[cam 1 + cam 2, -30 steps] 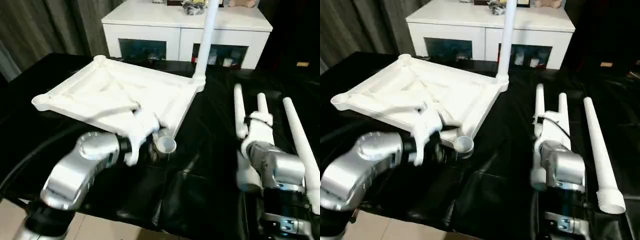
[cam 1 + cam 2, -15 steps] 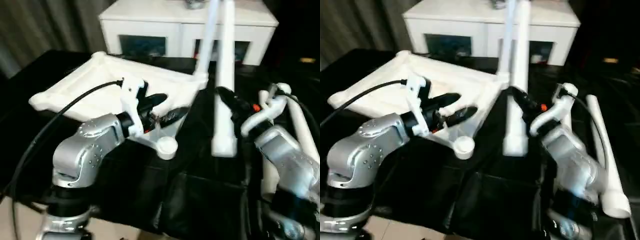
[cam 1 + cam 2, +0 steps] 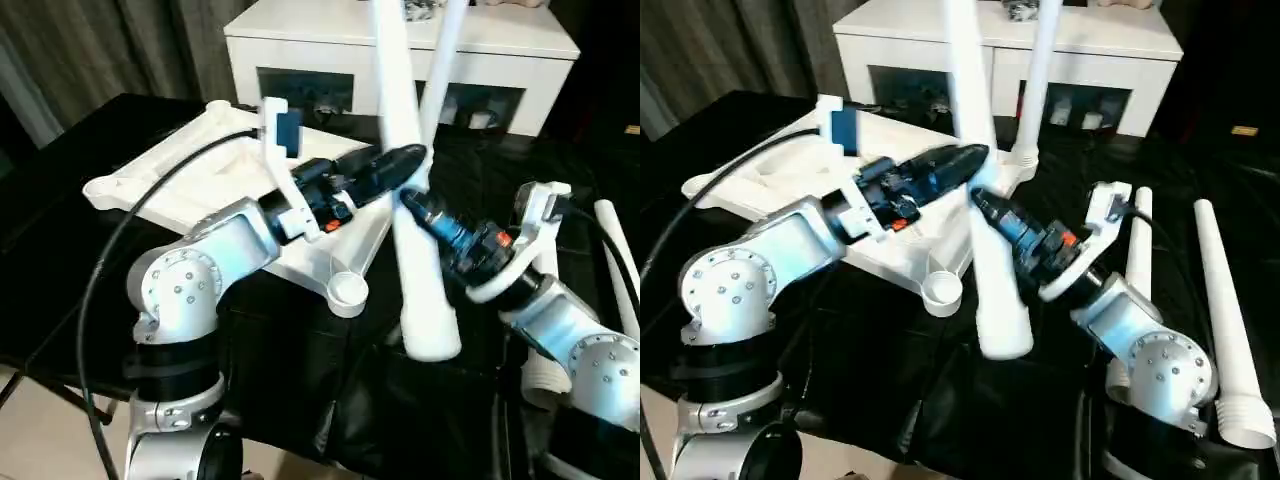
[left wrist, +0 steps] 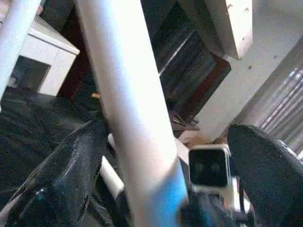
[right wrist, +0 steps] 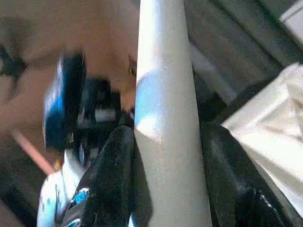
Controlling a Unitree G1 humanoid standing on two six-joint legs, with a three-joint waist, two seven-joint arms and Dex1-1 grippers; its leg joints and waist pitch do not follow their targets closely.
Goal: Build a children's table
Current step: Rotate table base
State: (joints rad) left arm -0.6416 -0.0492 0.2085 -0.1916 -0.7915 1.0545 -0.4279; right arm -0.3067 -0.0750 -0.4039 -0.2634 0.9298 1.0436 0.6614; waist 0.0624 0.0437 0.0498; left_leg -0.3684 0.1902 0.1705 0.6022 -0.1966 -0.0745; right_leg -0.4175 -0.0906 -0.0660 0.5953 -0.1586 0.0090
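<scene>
The white tabletop (image 3: 190, 180) lies underside up on the black cloth, one leg (image 3: 442, 60) standing in its far right corner socket. My right gripper (image 3: 415, 205) is shut on a second white leg (image 3: 418, 270), which it holds off the cloth, thick end down and top leaning left. In the right wrist view both fingers (image 5: 116, 156) press against this leg (image 5: 165, 94). My left gripper (image 3: 400, 160) reaches across from the left, open, with the same leg (image 4: 135, 123) between its spread fingers (image 4: 66, 175). The empty near corner socket (image 3: 347, 292) sits just left of the held leg.
Two more legs (image 3: 1225, 320) (image 3: 1137, 215) lie on the cloth at the right. A white cabinet (image 3: 330, 40) with glass-fronted shelves stands behind the table. Dark curtains hang at the back left. The black cloth's front edge runs close to my arms.
My right gripper has lifted a leg off the cloth and swung it upright toward the middle. My left arm has risen from the tabletop's near edge and put its open fingers around that leg.
</scene>
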